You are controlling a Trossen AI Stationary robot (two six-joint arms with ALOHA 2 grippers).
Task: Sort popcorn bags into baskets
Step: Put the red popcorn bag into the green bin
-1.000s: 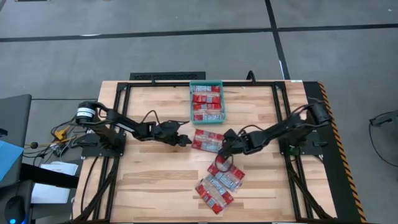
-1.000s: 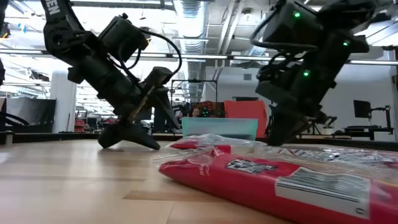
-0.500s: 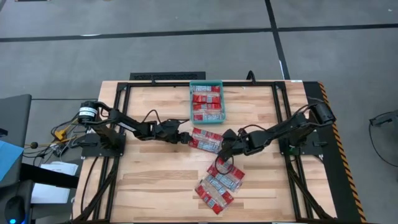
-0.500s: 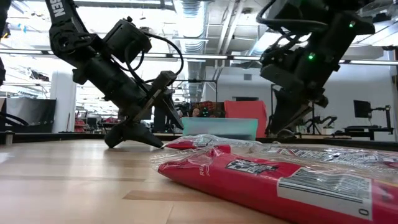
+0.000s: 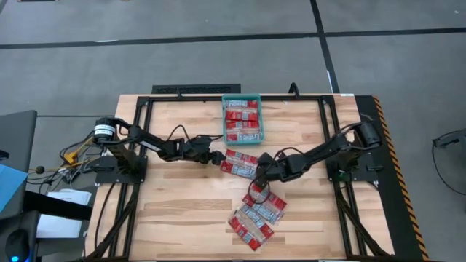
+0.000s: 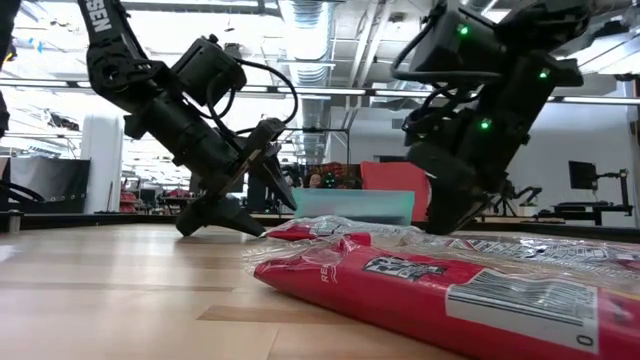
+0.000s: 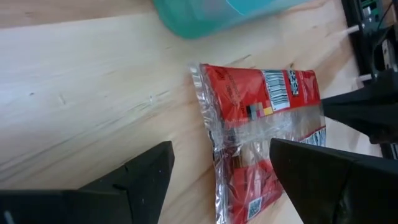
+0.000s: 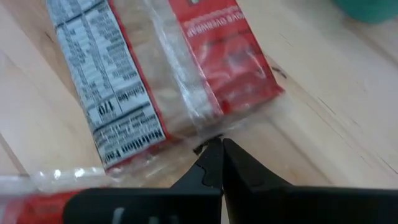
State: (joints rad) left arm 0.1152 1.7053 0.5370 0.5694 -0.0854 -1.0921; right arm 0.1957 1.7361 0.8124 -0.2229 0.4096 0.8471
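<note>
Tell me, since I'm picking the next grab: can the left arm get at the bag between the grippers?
Probably yes. The left gripper is open, its fingers either side of the bag's near end, bare table around it. The right gripper, shut, sits at the bag's far end, not blocking.

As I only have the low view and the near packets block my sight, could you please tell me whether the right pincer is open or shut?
Observer: Shut. The right pincer has its tips together at the clear edge of the middle packet.
Operator: And the left one?
Observer: The left pincer is open, facing that packet's other end.
Operator: Is anything in the basket?
Observer: Yes, the basket holds red packets.
</note>
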